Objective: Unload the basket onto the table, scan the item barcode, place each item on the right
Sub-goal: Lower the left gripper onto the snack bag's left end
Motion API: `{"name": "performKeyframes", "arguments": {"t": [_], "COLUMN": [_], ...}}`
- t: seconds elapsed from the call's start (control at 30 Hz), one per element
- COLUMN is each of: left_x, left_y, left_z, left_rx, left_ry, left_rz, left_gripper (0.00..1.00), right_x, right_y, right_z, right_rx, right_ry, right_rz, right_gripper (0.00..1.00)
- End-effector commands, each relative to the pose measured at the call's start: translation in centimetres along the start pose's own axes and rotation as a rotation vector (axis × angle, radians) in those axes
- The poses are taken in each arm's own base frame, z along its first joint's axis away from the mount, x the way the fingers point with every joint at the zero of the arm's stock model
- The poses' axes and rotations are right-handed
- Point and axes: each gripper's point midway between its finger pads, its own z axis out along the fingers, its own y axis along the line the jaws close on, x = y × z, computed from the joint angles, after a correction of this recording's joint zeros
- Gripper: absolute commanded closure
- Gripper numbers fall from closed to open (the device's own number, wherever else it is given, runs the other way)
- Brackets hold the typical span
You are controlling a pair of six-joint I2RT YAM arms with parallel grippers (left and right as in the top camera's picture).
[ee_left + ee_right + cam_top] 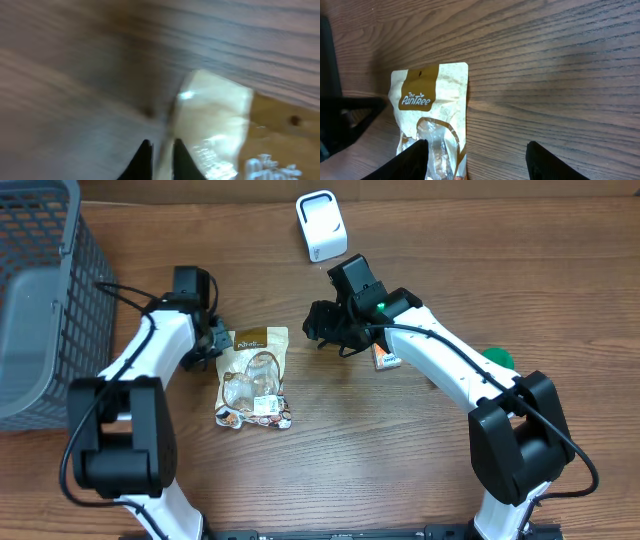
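**A:** Where is the snack bag?

**B:** The snack bag (255, 375) lies flat near the middle of the table (400, 480), label side up. It is well apart from the white scanner (321, 226) at the far edge.

**A:** And your grippers?

**B:** My left gripper (161, 145) has its fingers almost together at the bag's far corner, on the left-edge side. The view is blurred, but they seem to be beside that corner, not holding it. My right gripper (482, 165) hovers just beside the bag, fingers wide apart, holding nothing.

**A:** How far along is the task?

**B:** Early, I judge. The bag is not yet lifted, but I see what looks like a barcode sticker at its near edge. Lifting it and presenting the barcode to the scanner both remain.
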Motion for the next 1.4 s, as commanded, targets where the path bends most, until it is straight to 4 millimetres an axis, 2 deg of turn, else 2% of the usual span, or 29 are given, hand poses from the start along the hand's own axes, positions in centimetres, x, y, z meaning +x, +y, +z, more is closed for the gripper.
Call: {"name": "performKeyframes", "arguments": {"t": [0.0,0.03,0.1,0.27,0.43,0.5,0.6,0.7,0.83,0.9,0.93,0.97,1.07,1.2,1.27,1.37], "left_x": [2.4,3.0,3.6,5.2,5.9,5.4,4.0,2.8,2.2,3.5,4.4,4.8,5.7,7.0,6.9,6.4], "left_y": [-4.3,-5.9,-7.8,-11.2,-12.9,-13.2,-13.5,-12.9,-10.4,-8.0,-5.8,-4.7,-2.9,-2.2,-2.2,-2.4], "left_z": [1.3,1.3,1.1,0.0,-0.7,-1.4,-3.5,-5.7,-8.2,-8.9,-9.0,-8.9,-8.7,-8.8,-9.4,-11.5], "left_rx": [0.185,0.255,0.327,0.437,0.461,0.464,0.455,0.41,0.275,0.167,0.065,0.015,-0.068,-0.093,-0.087,-0.06], "left_ry": [0.102,0.123,0.132,0.126,0.117,0.113,0.122,0.136,0.186,0.259,0.308,0.326,0.367,0.418,0.407,0.338], "left_rz": [0.078,0.11,0.171,0.377,0.469,0.47,0.461,0.441,0.394,0.39,0.394,0.395,0.347,0.309,0.299,0.269], "left_gripper": [0.84,0.83,0.83,0.77,0.71,0.68,0.62,0.57,0.5,0.34,0.26,0.25,0.26,0.27,0.28,0.28], "right_x": [0.3,0.6,0.8,1.3,2.3,2.7,3.2,3.3,3.4,3.5,3.5,3.6,3.6,4.1,4.4,4.8], "right_y": [-0.6,-0.8,-1.2,-2.1,-2.9,-3.2,-3.6,-3.6,-3.6,-3.5,-3.4,-3.3,-3.0,-2.7,-2.5,-2.2], "right_z": [0.2,0.2,0.1,0.0,-0.1,-0.2,-0.3,-0.3,-0.3,-0.3,-0.3,-0.2,-0.2,-0.1,0.0,0.1], "right_rx": [0.02,0.029,0.044,0.082,0.111,0.122,0.138,0.14,0.139,0.138,0.137,0.136,0.132,0.131,0.133,0.131], "right_ry": [0.011,0.022,0.032,0.054,0.097,0.115,0.136,0.138,0.139,0.14,0.141,0.141,0.138,0.145,0.153,0.158], "right_rz": [0.0,0.003,0.004,-0.003,-0.044,-0.062,-0.058,-0.057,-0.06,-0.062,-0.065,-0.067,-0.073,-0.084,-0.09,-0.101], "right_gripper": [0.37,0.37,0.37,0.36,0.31,0.31,0.28,0.24,0.19,0.17,0.17,0.16,0.16,0.16,0.16,0.16]}}
